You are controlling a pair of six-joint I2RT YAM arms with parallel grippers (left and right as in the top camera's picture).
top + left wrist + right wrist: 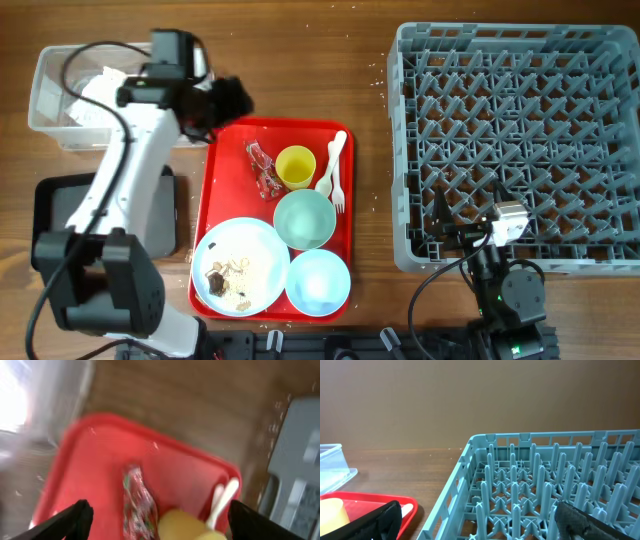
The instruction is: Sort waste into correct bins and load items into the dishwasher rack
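My left gripper [228, 100] is open and empty over the red tray's far left corner; its view is blurred [160, 517]. Below it lie the red snack wrapper [263, 168] [137, 500], the yellow cup [296, 166] [185, 525] and the white fork [333, 172] [222, 500]. The mint green bowl [305, 219], light blue bowl [318, 281] and plate [255, 245] with crumbs and a dark lump [215, 283] sit nearer. White napkins [100, 85] lie in the clear box [45, 105]. The black tray [50, 200] is partly under the arm. My right gripper [455, 228] [482, 522] is open over the grey rack's [520, 140] [545, 485] front left corner.
The red tray [225, 190] [100, 460] [370, 502] holds the dishes between the bins and the rack. The left arm crosses over the black tray. Small crumbs are scattered on the wooden table [375, 85] by the rack.
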